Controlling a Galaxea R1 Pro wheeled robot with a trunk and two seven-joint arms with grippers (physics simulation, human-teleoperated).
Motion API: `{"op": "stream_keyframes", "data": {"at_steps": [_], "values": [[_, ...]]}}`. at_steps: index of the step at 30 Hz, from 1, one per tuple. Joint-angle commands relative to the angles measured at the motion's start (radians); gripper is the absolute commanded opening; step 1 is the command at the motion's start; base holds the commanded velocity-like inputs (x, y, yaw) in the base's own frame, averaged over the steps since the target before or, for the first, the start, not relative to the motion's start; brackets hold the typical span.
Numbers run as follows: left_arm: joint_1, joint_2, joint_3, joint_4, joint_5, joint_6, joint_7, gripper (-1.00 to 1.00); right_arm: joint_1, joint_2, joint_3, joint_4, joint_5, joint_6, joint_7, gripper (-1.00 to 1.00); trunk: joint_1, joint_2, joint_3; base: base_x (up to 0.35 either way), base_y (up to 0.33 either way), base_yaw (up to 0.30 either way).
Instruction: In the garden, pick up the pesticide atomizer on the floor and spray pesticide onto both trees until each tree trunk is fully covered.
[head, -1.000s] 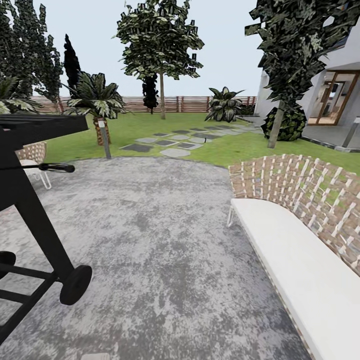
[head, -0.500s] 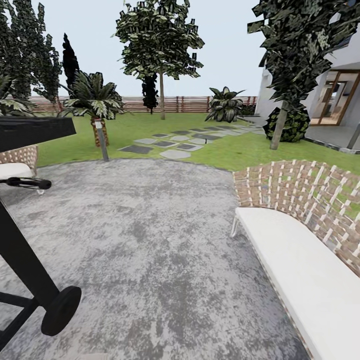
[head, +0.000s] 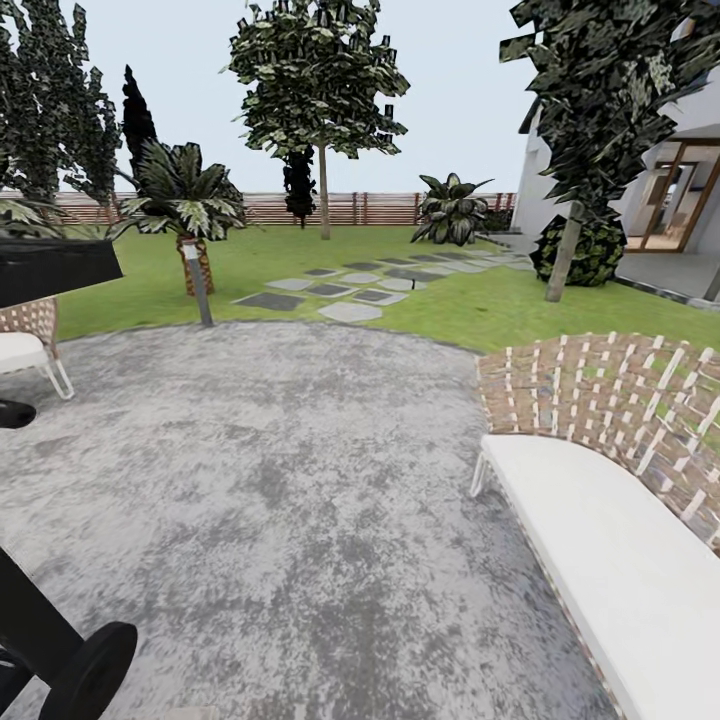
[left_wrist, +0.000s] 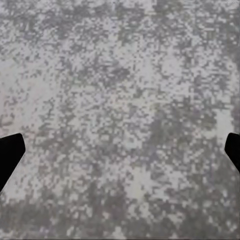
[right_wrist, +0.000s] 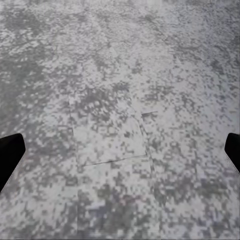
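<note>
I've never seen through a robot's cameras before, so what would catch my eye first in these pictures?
Probably the big grey mottled stone patio spreading across the foreground, with a white-cushioned woven bench curving along its right side. Beyond it lies the green lawn with stepping stones, a tall pale-trunked tree before the brown slatted fence, and another tree by the house. A black wheeled cart juts in at the lower left.

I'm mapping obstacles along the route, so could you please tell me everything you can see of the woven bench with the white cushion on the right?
The brown-and-white woven lattice bench with a long white seat cushion stands at the right of the head view on the mottled grey stone paving. Its curved backrest is an open weave, with green grass showing through the gaps. A thin pale metal leg meets the paving at its near-left corner. The cushion looks smooth and bare; nothing rests on it. The bench runs out of the picture's lower right.
</note>
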Motion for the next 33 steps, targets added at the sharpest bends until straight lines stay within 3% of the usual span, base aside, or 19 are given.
{"op": "stream_keyframes", "data": {"at_steps": [1,33], "values": [[0.000,0.000,0.000,0.000,0.000,0.000,0.000,1.00,0.000,0.000,0.000,0.000,0.000,0.000,0.000,1.00,0.000,0.000,0.000,0.337,0.000,0.000],[0.000,0.000,0.000,0.000,0.002,0.000,0.000,1.00,0.000,0.000,-0.001,0.001,0.000,0.000,0.000,1.00,0.000,0.000,0.000,0.337,0.000,0.000]]}}
